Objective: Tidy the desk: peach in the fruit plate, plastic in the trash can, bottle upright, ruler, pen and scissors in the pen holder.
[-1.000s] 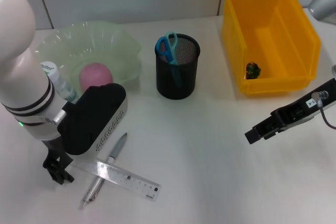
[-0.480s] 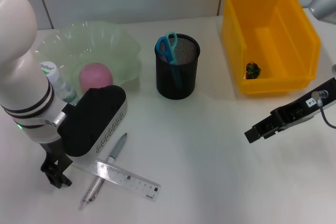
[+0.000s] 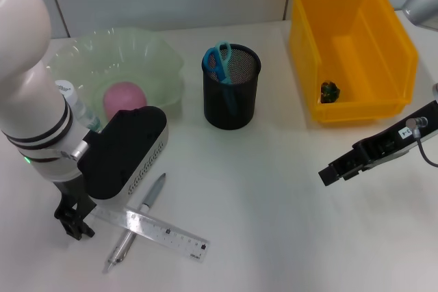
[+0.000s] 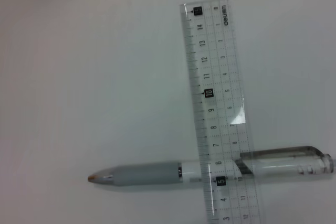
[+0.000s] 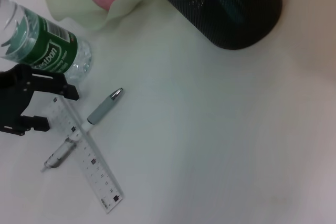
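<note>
A clear ruler lies crossed with a grey pen at the front left of the table; both show in the left wrist view, ruler and pen. My left gripper is low at the ruler's left end, open and empty; it also shows in the right wrist view. The pink peach lies in the green fruit plate. The bottle stands upright beside the plate, partly behind my left arm. Blue scissors stand in the black mesh pen holder. A dark plastic scrap lies in the yellow bin.
My right gripper hovers still at the right, in front of the yellow bin. My bulky left arm covers the table's left edge. A wall rises right behind the plate and bin.
My left gripper has stayed by the ruler's left end. The ruler, pen and right arm have not moved.
</note>
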Robot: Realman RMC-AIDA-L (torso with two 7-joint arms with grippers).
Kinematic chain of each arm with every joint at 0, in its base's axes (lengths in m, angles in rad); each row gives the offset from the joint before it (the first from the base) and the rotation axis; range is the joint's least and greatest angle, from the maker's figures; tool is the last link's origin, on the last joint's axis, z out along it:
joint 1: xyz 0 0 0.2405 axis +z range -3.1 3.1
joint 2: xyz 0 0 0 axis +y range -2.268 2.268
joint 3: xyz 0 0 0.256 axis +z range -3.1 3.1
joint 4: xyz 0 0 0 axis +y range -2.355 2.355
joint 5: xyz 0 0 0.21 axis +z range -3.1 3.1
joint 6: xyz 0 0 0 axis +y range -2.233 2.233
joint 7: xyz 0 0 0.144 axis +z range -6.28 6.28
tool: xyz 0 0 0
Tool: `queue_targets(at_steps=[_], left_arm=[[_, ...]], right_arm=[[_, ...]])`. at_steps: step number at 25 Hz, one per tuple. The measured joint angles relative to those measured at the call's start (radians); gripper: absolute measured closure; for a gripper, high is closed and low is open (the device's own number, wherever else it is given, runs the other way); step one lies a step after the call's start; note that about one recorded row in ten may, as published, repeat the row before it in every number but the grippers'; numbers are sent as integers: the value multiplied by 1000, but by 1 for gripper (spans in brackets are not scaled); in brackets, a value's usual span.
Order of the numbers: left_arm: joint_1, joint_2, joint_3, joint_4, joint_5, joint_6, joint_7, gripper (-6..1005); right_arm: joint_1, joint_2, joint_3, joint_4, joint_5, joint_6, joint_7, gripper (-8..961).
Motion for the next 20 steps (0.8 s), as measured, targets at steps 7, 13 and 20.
queue_targets(at_steps=[7, 13, 20], left_arm=[[-1, 0, 9, -1, 0, 1, -4, 235], [-1, 0, 13, -3, 0, 1, -5, 236], [-1, 0, 13, -2, 0, 1, -12, 330]], right_arm=[[0, 0, 0, 0, 0, 0, 0, 418], [0, 0, 2, 0, 0, 0, 0, 418], [1, 0, 2, 0, 0, 0, 0, 418]])
